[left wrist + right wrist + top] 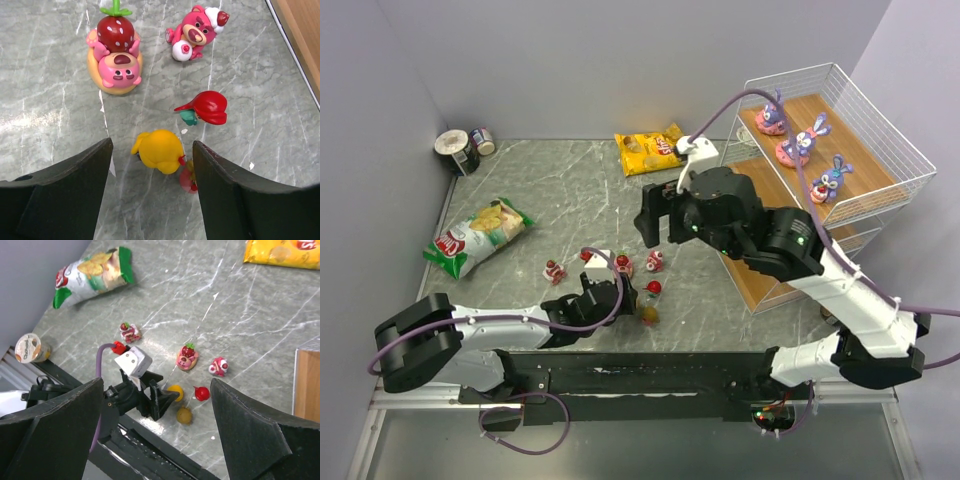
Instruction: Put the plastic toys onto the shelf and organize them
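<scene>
Three purple bunnies (800,143) stand on the top board of the white wire shelf (855,140) at the right. On the table lie a red cake toy (555,271), a strawberry bear on a donut (116,55), a pink bear (196,32), a red cherry toy (207,107) and an olive fruit (184,415). My left gripper (152,150) is open and low over the table, its fingers on either side of a yellow toy (159,150) and starting to close on it. My right gripper (157,385) is open and empty, high above the toys, left of the shelf.
A green snack bag (478,235) lies at the left and a yellow snack bag (648,150) at the back. Two cans (465,148) stand in the back left corner. The shelf's lower board (760,285) reaches the table near the toys.
</scene>
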`<state>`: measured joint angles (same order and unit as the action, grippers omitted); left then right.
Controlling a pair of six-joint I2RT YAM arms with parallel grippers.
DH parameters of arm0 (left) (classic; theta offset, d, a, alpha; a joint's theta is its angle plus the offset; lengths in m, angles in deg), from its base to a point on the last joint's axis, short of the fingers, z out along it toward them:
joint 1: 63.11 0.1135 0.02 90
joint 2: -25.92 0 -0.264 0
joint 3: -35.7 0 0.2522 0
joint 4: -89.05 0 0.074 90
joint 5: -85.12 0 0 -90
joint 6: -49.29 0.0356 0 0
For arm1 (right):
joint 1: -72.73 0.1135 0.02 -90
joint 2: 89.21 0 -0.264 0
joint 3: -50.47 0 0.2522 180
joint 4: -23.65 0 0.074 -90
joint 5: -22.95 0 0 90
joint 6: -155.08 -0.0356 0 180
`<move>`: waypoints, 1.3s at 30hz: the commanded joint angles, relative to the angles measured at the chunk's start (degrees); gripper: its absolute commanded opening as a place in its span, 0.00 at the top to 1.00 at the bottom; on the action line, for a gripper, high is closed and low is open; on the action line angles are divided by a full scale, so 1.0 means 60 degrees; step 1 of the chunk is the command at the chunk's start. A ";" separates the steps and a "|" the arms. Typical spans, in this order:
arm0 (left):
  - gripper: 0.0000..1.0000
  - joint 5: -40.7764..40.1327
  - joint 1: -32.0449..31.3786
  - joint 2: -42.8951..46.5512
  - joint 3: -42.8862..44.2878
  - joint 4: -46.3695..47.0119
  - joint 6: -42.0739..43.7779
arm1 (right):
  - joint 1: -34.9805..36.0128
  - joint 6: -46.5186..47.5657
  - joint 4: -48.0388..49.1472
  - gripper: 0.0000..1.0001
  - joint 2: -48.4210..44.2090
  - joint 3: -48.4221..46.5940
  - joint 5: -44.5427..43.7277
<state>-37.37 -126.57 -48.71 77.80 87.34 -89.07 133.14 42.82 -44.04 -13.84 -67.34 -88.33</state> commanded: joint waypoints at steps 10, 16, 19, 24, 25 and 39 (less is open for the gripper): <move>0.30 0.0273 -0.0102 -0.0949 0.0009 0.1067 -0.0114 | -0.0209 -0.0260 0.0082 0.07 -0.1092 0.0114 -0.0482; 0.34 0.0244 -0.0116 -0.1125 -0.0138 0.1418 -0.0027 | -0.0209 -0.0347 0.0039 0.07 -0.1210 0.0276 -0.0453; 0.36 0.0200 -0.0102 -0.1389 -0.0080 0.1623 0.0091 | -0.0209 -0.0318 0.0009 0.07 -0.1224 0.0247 -0.0453; 0.46 0.0098 -0.0131 -0.1624 0.0052 0.1682 0.0252 | -0.0209 -0.0303 -0.0094 0.07 -0.1224 0.0115 -0.0526; 0.53 0.0069 -0.0146 -0.1624 0.0081 0.1653 0.0267 | -0.0223 -0.0274 -0.0108 0.07 -0.1224 0.0115 -0.0511; 0.99 0.0462 -0.0161 -0.0103 0.1487 0.0174 0.2299 | -0.0238 0.0194 0.0082 0.07 -0.1532 -0.0382 -0.0599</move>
<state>-36.10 -127.23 -54.13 81.87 88.96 -82.49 132.07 42.39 -44.87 -20.59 -66.36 -90.21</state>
